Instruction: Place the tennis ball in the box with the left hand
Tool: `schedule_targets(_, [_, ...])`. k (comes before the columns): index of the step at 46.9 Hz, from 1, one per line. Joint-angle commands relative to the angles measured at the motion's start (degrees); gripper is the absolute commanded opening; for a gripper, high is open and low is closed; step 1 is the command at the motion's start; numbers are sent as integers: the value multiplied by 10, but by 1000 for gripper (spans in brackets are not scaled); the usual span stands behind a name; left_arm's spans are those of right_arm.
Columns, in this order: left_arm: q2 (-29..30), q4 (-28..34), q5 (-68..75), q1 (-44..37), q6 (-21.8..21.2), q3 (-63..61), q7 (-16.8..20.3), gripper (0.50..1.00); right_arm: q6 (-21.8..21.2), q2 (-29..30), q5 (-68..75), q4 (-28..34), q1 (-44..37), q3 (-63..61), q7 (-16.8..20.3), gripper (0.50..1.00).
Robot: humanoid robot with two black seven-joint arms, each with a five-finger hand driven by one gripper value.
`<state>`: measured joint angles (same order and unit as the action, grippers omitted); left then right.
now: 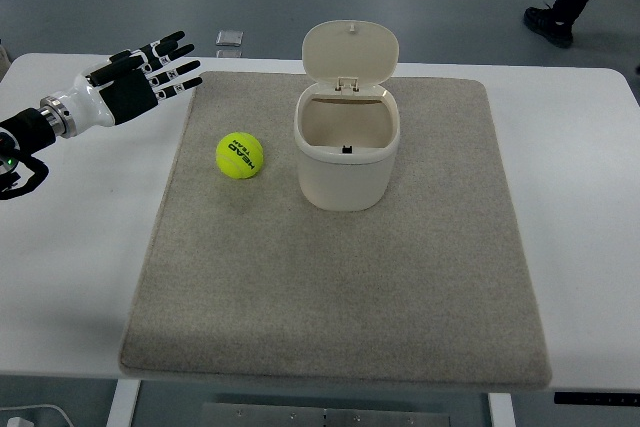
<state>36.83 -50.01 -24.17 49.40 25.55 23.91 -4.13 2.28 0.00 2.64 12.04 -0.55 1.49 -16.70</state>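
The tennis ball (240,156) sits on the grey mat (340,287), toward its upper left, bare on top and touching nothing. At three o'clock from it, near but apart, stands the cream box (346,159) with its lid (350,50) flipped up at the back, so the mouth is open to me from above. My left hand (148,77) is at about ten o'clock from the ball, over the white table (80,267) at the mat's left edge, fingers (178,55) spread wide and straight, holding nothing.

The step in hand, as I judge it, is the reach. I should swing toward four o'clock until my palm is over the ball, come down from above and close the fingers around its middle, not poke it from the side, since it would roll toward the box or off the mat. Once it is gripped, I lift higher than the rim before carrying it toward three o'clock. My right hand is out of view.
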Motion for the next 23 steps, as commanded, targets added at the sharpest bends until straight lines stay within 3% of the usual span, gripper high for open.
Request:
schedule_targets(1, [0, 0, 0, 0, 2, 1, 0, 994, 0, 0, 0, 0, 0, 0, 0, 938])
schedule_targets(23, [-35, 11, 0, 2, -2, 18, 3, 994, 0, 0, 0, 0, 0, 0, 0, 938])
